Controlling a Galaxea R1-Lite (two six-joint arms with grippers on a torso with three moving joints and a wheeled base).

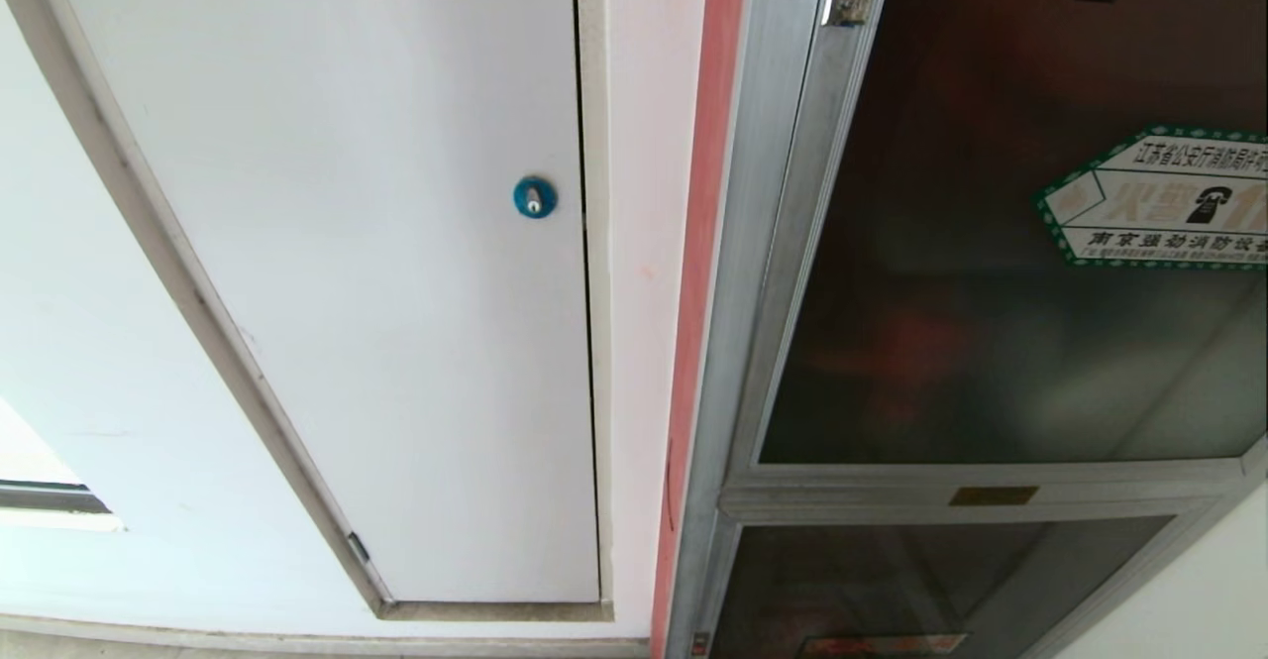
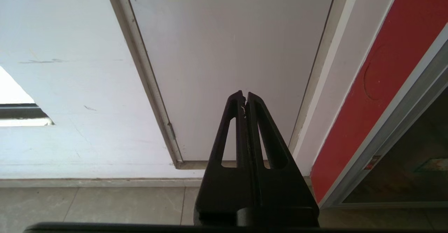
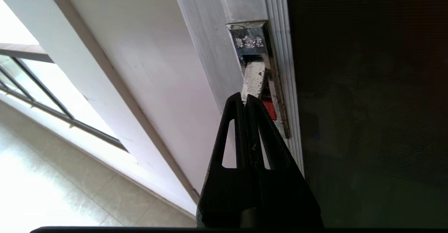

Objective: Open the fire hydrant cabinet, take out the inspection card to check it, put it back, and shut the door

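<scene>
Right gripper [image 3: 244, 98]: fingers pressed together, holding nothing; tips just below the latch, contact not clear in the right wrist view.
Left gripper [image 2: 244, 96]: fingers together, empty; pointed at the foot of the white door, well apart from the cabinet.
Latch [image 3: 259, 75]: chrome plate with a worn lever and a red tab, set in the door's silver frame; in the head view at 1 o'clock, near the top edge.
Door [image 1: 991, 273]: dark frosted-glass panel in an aluminium frame, shut flush with the cabinet frame; fills the head view from 1 to 4 o'clock.
Telephone sticker [image 1: 1164, 198]: green-bordered hexagon on the glass, at 3 o'clock, cut by the picture edge.
Fire hydrant cabinet [image 1: 738, 273]: silver upright frame beside a red strip; blurred red shape behind the glass; lower dark panel at 5 o'clock.
Inspection card: not in sight.
White door [image 1: 396, 273]: shut, left of the cabinet, at 9 to 11 o'clock.
Blue round lock [image 1: 535, 197]: near the white door's right edge, at 10 o'clock.
</scene>
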